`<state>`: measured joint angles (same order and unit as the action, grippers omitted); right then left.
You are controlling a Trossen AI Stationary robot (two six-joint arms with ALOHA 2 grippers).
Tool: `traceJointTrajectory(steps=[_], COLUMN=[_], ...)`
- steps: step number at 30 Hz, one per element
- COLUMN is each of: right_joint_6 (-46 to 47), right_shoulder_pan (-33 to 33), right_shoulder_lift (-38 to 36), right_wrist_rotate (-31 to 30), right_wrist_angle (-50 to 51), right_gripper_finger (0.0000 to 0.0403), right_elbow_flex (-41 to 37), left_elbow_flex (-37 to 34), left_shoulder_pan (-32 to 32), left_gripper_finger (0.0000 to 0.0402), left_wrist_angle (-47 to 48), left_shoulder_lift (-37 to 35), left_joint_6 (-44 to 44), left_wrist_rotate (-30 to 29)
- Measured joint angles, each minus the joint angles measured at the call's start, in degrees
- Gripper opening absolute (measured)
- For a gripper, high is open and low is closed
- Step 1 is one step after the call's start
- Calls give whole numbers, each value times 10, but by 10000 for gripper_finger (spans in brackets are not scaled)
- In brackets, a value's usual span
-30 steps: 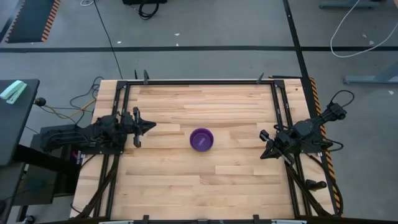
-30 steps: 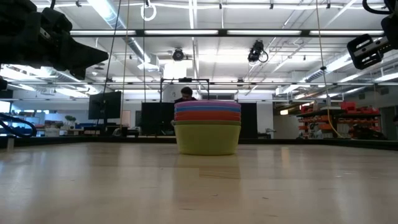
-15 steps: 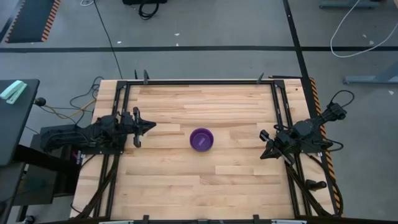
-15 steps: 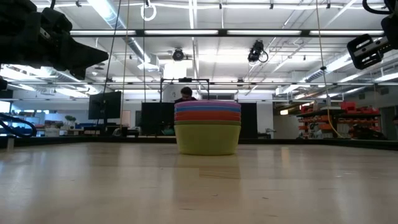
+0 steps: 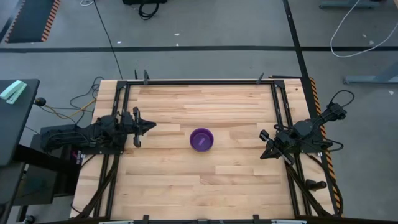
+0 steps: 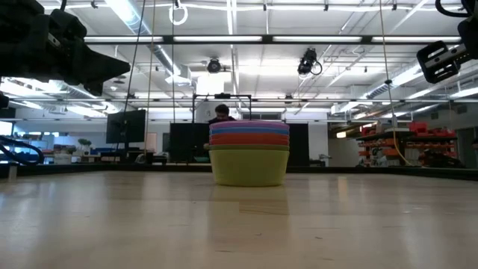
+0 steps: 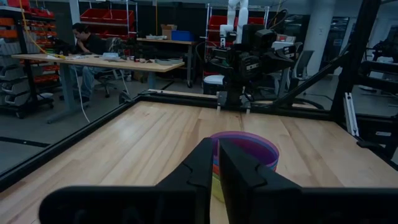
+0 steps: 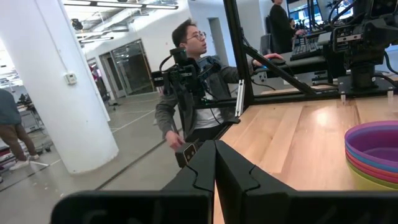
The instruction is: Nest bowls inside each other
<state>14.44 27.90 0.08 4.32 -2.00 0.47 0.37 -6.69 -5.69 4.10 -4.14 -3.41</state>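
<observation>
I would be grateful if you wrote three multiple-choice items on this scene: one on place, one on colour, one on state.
1. Where is the bowl stack?
A. mid-table
B. by the left rail
C. on the floor

2. Which colour is the top bowl?
A. yellow
B. purple
C. white

3. How are the pincers?
A. both shut, holding nothing
B. left shut on a bowl
C. both wide open

Answers: 1 A, the high view shows the stack between the arms on the table. 2 B, purple shows from above and in the left wrist view. 3 A, the left pincer and right pincer sit clear of the stack, fingers together.
</observation>
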Motion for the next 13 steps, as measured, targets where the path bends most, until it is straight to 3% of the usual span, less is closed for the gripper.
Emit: traceJointTrajectory(steps=[13], right_joint_6=[0], right_shoulder_pan=[0], right_shoulder_lift=[0], right_wrist_rotate=[0], right_wrist_angle=[0], right_gripper_finger=[13], right_elbow_flex=[0], left_elbow_flex=[0], left_shoulder_pan=[0], left_gripper_finger=[23], left_wrist_angle=[0], left_shoulder_lift=[0], left_joint_6=[0], left_wrist_rotate=[0])
